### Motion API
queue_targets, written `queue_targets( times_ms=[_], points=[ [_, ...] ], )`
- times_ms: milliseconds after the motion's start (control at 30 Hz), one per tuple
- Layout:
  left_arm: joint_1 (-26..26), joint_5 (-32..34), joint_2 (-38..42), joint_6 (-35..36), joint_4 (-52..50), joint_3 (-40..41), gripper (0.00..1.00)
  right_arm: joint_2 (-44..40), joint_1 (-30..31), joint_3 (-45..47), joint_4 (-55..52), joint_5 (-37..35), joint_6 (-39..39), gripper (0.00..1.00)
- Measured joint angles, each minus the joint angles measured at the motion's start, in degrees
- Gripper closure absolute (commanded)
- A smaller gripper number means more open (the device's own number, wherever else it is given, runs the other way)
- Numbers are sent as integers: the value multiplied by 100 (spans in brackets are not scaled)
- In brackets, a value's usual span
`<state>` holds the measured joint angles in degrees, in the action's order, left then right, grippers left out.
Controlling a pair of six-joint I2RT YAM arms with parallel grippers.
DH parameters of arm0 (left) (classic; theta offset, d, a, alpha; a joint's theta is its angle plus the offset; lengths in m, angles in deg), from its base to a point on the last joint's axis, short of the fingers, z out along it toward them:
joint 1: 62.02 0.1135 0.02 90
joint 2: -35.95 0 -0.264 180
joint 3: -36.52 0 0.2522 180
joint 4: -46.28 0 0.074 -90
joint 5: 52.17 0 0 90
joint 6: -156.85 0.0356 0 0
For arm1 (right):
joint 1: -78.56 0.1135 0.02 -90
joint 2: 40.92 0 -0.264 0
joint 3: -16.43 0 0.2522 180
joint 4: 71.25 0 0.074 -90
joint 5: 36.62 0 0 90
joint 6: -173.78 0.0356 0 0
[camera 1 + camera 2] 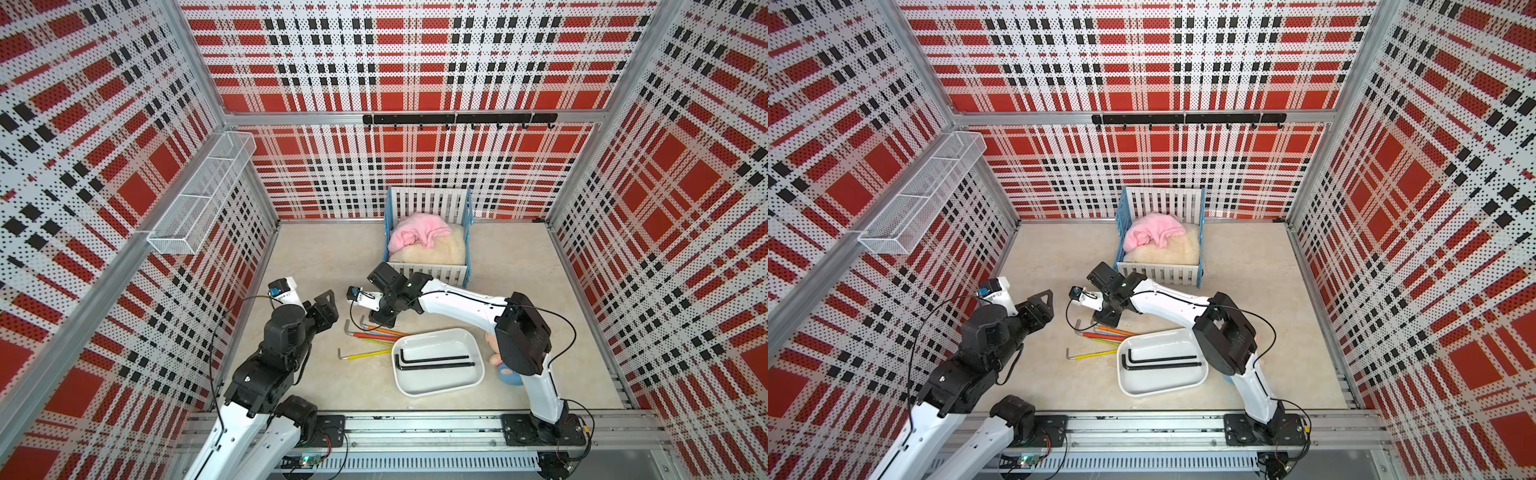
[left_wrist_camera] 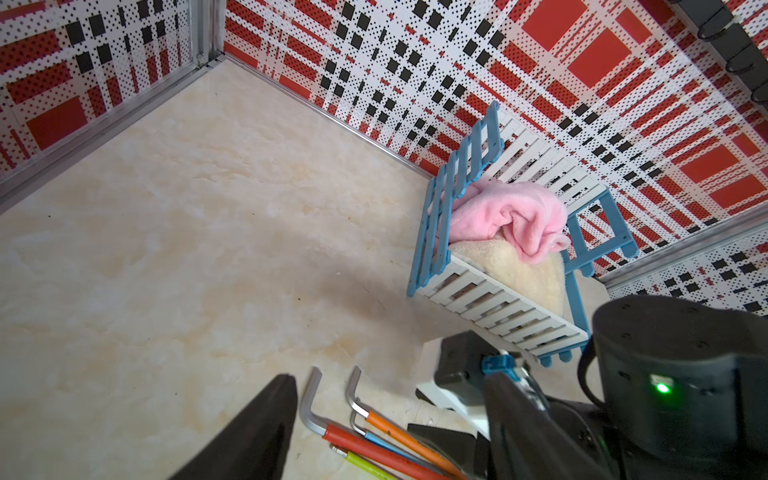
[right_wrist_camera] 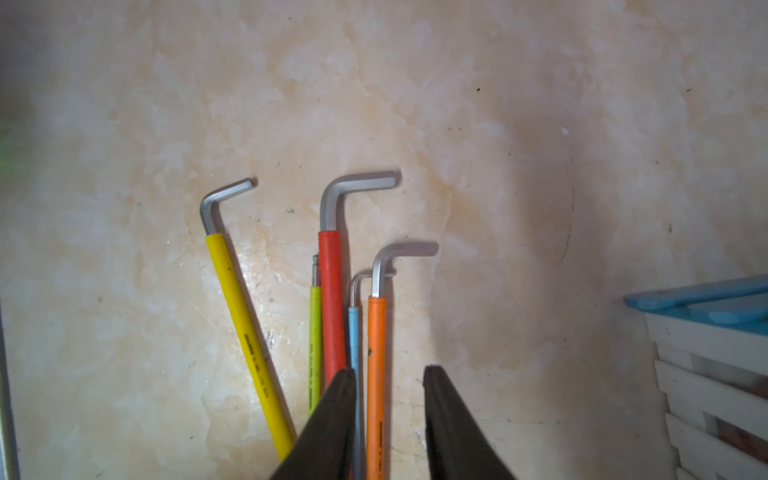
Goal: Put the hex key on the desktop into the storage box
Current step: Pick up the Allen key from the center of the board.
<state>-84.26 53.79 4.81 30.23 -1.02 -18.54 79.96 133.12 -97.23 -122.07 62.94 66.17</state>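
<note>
Several colour-sleeved hex keys (image 1: 376, 332) lie bunched on the beige desktop (image 1: 324, 257), left of the white storage box (image 1: 436, 380), which holds two black hex keys (image 1: 436, 360). A yellow key (image 1: 365, 354) lies a little apart from the bunch. My right gripper (image 3: 390, 370) is down over the bunch and open. The orange key (image 3: 376, 353) runs between its fingers, the blue key (image 3: 353, 332) beside one finger, and red (image 3: 331, 291), green (image 3: 315, 332) and yellow (image 3: 241, 324) keys lie outside. My left gripper (image 2: 390, 376) hovers open and empty to the left of the keys, seen in both top views (image 1: 332, 309) (image 1: 1046, 305).
A blue-and-white slatted crib (image 1: 428, 245) with a pink cloth stands at the back, just behind my right wrist. A doll toy (image 1: 498, 361) lies right of the box, partly behind my right arm. A wire mesh basket (image 1: 203, 195) hangs on the left wall.
</note>
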Motion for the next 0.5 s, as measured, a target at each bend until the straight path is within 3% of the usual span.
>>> queue_targets(
  times_ms=[500],
  points=[
    [-4, 2, 0, -22, 0, 0, 24, 592, 0, -238, -105, 81, 308, 67]
  ],
)
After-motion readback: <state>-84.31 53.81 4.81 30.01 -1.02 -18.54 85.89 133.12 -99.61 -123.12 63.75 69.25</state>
